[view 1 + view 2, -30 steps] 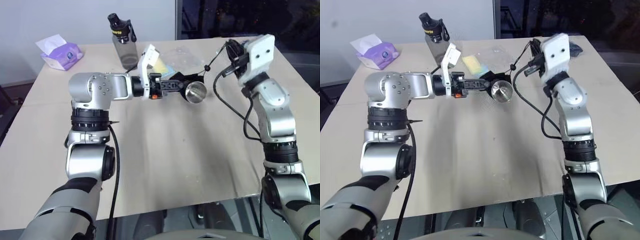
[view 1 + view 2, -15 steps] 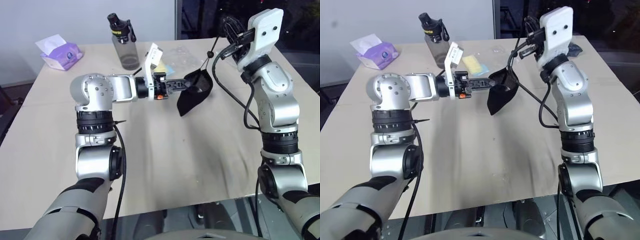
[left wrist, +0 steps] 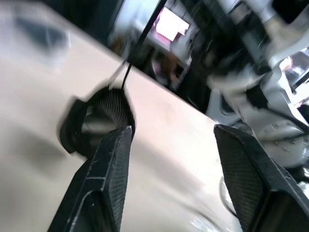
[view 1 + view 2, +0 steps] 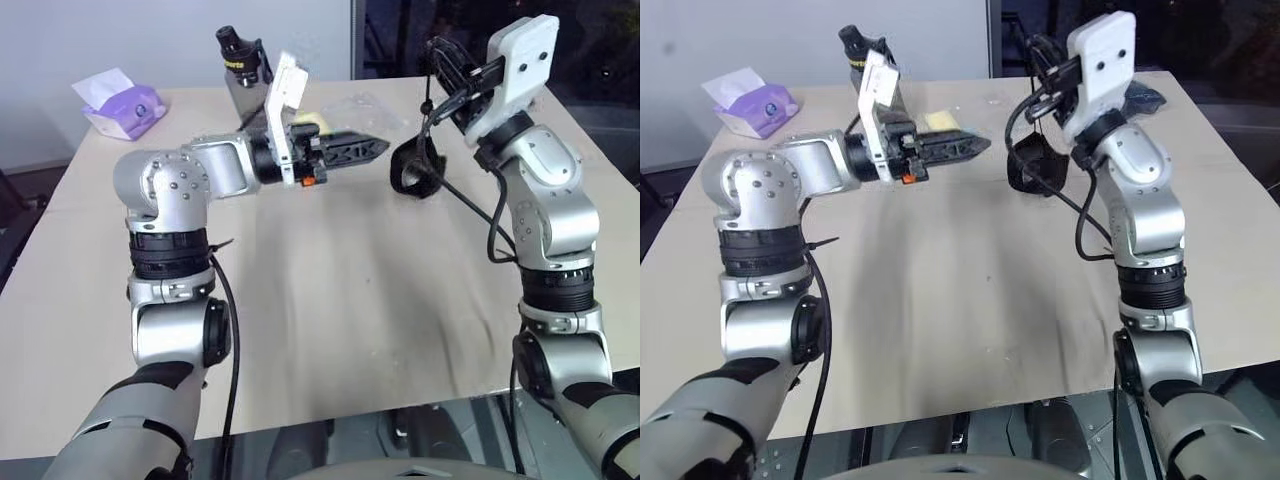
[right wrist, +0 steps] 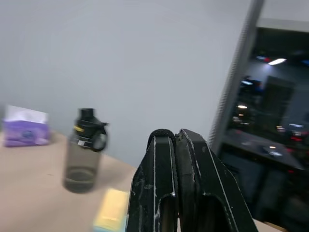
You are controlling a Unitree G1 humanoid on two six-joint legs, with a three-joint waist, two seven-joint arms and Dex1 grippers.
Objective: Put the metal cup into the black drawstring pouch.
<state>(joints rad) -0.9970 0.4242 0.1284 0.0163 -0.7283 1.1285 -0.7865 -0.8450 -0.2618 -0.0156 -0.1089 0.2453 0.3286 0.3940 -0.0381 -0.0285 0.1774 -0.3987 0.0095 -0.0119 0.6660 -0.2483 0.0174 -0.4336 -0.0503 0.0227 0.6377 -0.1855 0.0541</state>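
Note:
The black drawstring pouch hangs in the air above the table's far middle, bulging at the bottom. Its thin cord runs up to my right gripper, which is shut on it; the right wrist view shows the fingers pressed together. My left gripper points across at the pouch from a short way off, open with nothing between its fingers. The metal cup shows in part inside the pouch in the left eye view. A dull silvery patch shows inside the pouch's mouth in the left wrist view.
A grey bottle with a black cap stands at the table's far side, partly behind my left wrist. A purple tissue box is at the far left. A clear plastic bag and a yellow item lie beyond the pouch.
A second ago my left gripper held the cup. The pouch then came over it. Now the left gripper is open and drawn back, and the pouch hangs from the raised right gripper.

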